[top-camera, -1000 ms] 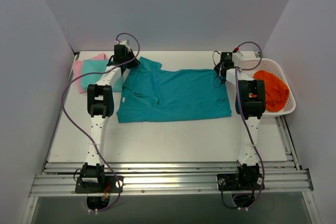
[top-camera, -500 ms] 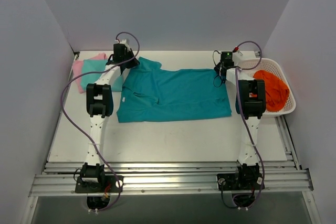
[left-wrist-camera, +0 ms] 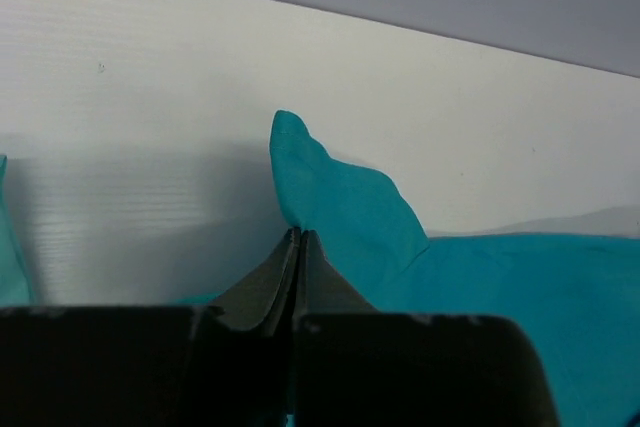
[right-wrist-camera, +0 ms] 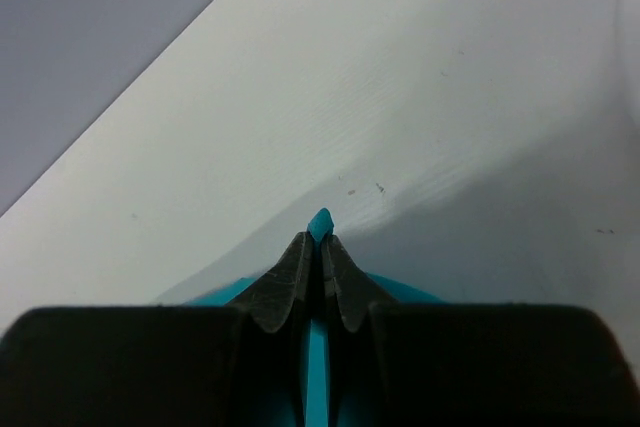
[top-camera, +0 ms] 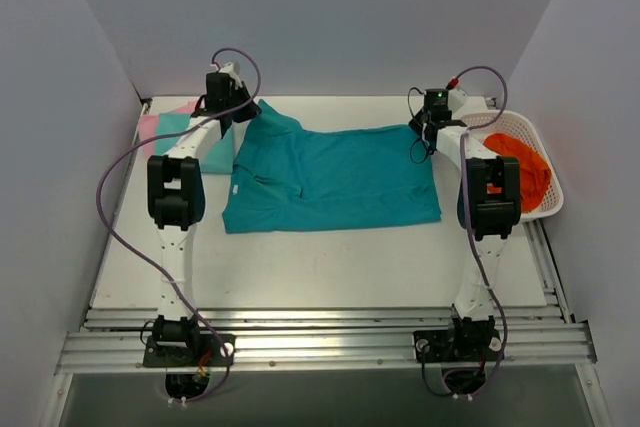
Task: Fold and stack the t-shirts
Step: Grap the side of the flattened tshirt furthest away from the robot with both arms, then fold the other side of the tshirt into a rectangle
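A deep teal t-shirt (top-camera: 330, 179) lies spread across the middle of the table. My left gripper (top-camera: 243, 113) is shut on its far left corner, which stands up as a peak (left-wrist-camera: 330, 197) in the left wrist view. My right gripper (top-camera: 427, 132) is shut on the far right corner; a teal tip (right-wrist-camera: 320, 222) shows between its fingers. A folded aqua-mint t-shirt (top-camera: 205, 143) lies on a pink t-shirt (top-camera: 148, 132) at the far left, partly hidden by my left arm.
A white basket (top-camera: 530, 209) with an orange cloth (top-camera: 518, 167) stands at the right edge, beside my right arm. Grey walls close in the table on the left, back and right. A metal rail runs along the near edge.
Both grippers have moved toward the back wall with the teal shirt's far corners, pulling its far edge back and up. The left arm has shifted left.
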Robot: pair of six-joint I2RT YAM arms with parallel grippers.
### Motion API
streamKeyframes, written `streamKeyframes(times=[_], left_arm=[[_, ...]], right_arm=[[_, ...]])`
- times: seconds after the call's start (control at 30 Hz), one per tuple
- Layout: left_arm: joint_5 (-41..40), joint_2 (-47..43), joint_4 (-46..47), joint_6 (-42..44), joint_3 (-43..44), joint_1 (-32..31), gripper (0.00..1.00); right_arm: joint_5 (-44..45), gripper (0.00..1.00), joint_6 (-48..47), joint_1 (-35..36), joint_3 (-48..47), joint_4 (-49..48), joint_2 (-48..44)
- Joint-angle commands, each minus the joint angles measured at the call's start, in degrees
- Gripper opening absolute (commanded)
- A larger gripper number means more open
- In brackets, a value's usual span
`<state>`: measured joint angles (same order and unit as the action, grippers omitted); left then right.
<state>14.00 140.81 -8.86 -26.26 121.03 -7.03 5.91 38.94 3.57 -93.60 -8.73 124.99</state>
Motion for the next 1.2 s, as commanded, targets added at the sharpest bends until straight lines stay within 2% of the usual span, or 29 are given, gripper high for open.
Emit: streamKeyframes(times=[0.0,0.5,0.67,0.9,1.17], left_arm=[[0.41,-8.35,6.39,1.21,-6.76,0.35,0.02],[-1.52,-31.03,19.58,1.56,-40.95,-1.23,0.02],[-5.90,-37.80,20.46,3.67,-49.91,-3.87,0.02],[-13.47,-45.61,19.15,7.36,-58.18,-8.53,0.02],[-27.35,-51.25,16.43,9.21,-65.74,-15.11,0.02]], right_arm=[[0.24,0.00,-1.14,0.91,3.42,-0.32,-7.90],[4.81,0.00,-0.53,3.19,29.68,-2.61,-29.35],[7.44,0.00,0.17,3.37,35.59,-2.43,-34.54],[9.21,0.00,1.67,3.19,40.34,-3.04,-33.85],[9.20,0.00,4.12,3.19,46.92,-7.61,-30.42]])
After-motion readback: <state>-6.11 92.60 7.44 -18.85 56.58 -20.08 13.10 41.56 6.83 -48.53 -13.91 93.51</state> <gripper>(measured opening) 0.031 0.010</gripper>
